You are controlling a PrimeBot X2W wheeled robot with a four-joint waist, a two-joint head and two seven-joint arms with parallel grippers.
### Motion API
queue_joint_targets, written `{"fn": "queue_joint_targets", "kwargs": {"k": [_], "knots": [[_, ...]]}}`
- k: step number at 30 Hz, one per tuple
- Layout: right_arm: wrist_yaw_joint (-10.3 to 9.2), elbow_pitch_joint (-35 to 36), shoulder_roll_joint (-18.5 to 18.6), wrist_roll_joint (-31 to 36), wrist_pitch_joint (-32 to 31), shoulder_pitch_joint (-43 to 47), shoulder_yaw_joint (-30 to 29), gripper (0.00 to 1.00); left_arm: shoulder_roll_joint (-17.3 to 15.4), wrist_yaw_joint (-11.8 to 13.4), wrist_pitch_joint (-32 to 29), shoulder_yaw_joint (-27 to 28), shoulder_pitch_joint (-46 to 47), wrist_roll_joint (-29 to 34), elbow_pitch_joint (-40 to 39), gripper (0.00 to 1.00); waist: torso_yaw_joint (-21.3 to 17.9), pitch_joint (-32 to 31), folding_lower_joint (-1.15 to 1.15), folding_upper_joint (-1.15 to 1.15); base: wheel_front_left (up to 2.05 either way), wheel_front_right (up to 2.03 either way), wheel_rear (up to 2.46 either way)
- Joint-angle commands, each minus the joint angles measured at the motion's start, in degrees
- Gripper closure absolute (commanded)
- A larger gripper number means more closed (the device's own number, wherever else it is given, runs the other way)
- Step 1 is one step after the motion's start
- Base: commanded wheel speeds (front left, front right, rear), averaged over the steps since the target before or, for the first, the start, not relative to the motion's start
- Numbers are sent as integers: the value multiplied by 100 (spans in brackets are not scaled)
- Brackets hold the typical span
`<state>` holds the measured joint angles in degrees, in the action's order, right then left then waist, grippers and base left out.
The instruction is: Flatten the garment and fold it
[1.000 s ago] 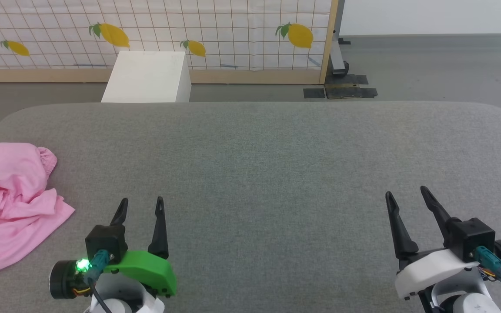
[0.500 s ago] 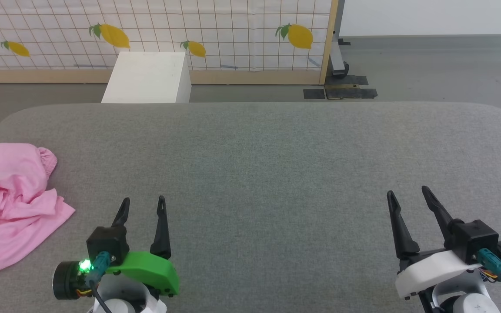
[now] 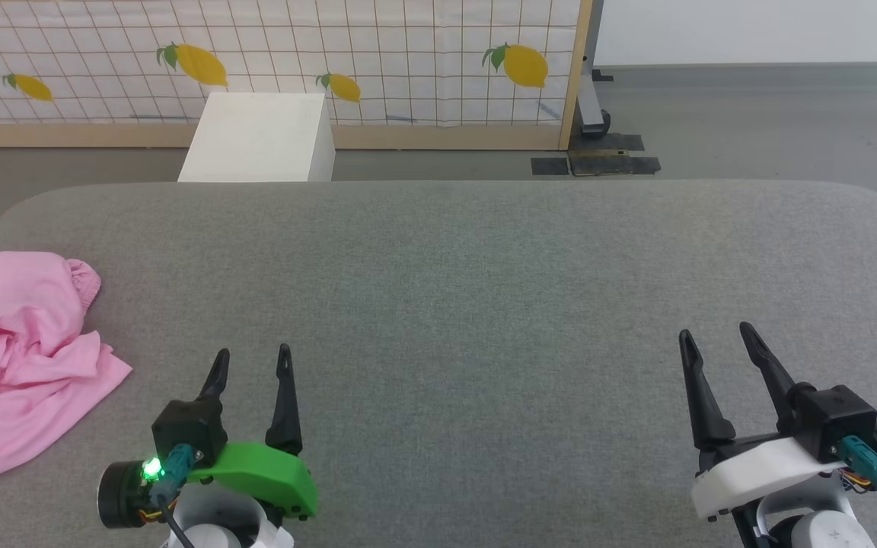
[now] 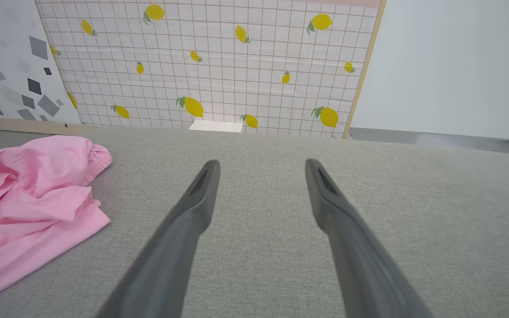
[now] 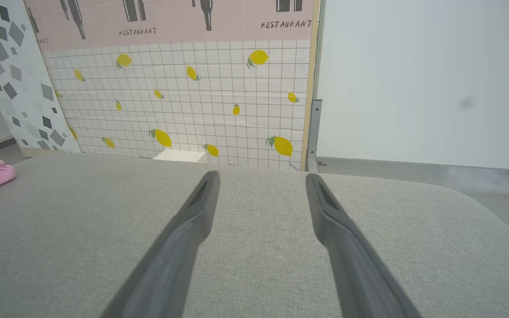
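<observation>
Shifted slightly since a second ago: left gripper [image 3: 252, 352], edged a touch toward mid-table and away from the cloth; right gripper [image 3: 714, 330], practically still. Garment itself unmoved, apart from a faint camera dip.

1. Left gripper: over near-left part of grey padded table [image 3: 469, 289]. Fingers spread wide, holding nothing, clear of the cloth.
2. Right gripper: over near-right part of table. Fingers spread wide, empty.
3. Garment [image 3: 16, 358]: light pink, thin, lying as a crumpled heap at table's left edge, partly cut off by the head view's border. Gathered elastic hem [image 3: 82, 278] bunched on the side toward table's far edge. Neither flattened nor folded.
4. White box [image 3: 259, 137]: on the floor just beyond table's far edge, left of centre.
5. Lemon-print panel [image 3: 408, 61]: upright, farther beyond table's far edge.

Step in hand, by judgement: opening reach, nothing gripped yet. Next move: bring left gripper to table's left edge, pinch hem or corner, draw toward mid-table for spreading, with right gripper joining at another edge.
</observation>
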<state>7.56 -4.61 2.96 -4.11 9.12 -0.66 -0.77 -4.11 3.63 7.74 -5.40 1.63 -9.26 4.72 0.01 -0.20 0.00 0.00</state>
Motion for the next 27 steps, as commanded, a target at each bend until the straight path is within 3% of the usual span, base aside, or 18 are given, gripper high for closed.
{"fn": "queue_joint_targets", "kwargs": {"k": [1, 27], "knots": [[-5, -32, -5, -55, 69, -106, -17, 0, -62, 53, 63, -30, 126, -75, 17, 0, 0, -3, 0, 0, 0, 0, 0], [-7, -230, -7, -188, 337, -168, -17, 0, -208, 301, 318, -280, 200, -390, 181, 0, 33, -34, 0, 0, 0, 0, 0]]}}
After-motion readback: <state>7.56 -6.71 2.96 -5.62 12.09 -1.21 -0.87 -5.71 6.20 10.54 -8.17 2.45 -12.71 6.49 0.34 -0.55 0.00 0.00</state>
